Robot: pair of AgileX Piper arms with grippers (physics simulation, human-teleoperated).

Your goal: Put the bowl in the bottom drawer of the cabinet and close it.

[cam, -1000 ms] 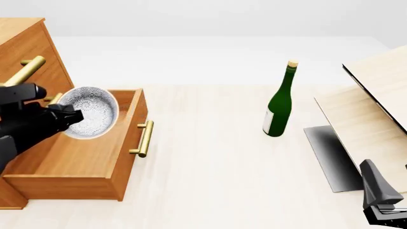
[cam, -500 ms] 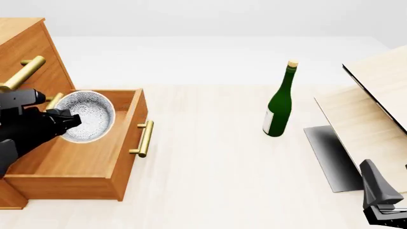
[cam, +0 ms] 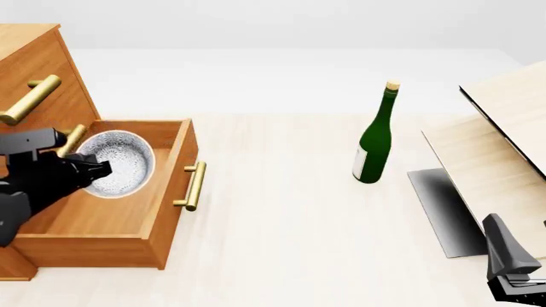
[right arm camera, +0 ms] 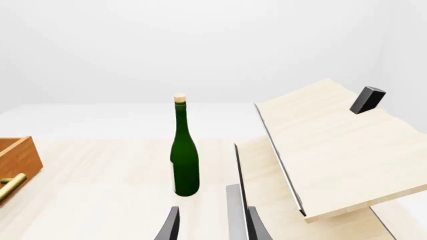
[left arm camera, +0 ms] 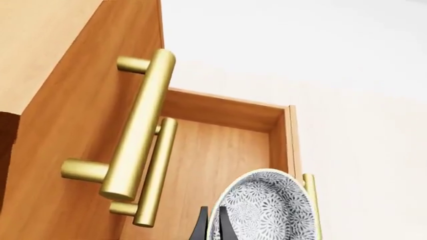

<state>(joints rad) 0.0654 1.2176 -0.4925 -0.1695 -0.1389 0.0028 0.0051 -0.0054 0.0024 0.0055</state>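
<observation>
Since a second ago I've lowered the bowl (cam: pixel 119 164) into the open bottom drawer (cam: pixel 162 211) of the cabinet (cam: pixel 34 64) on the pale table (cam: pixel 298 224), left gripper (cam: pixel 96 167) pinching its rim (left arm camera: pixel 223 212), while right-wrist shows spread fingers (right arm camera: pixel 170 227) near a green bottle (right arm camera: pixel 184 160).

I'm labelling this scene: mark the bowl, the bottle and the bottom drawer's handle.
bowl (cam: pixel 119 162), front view, speckled inside.
bottle (cam: pixel 374 144), front view, green body.
bottom drawer's handle (cam: pixel 195 185), front view, middle of brass bar.
</observation>
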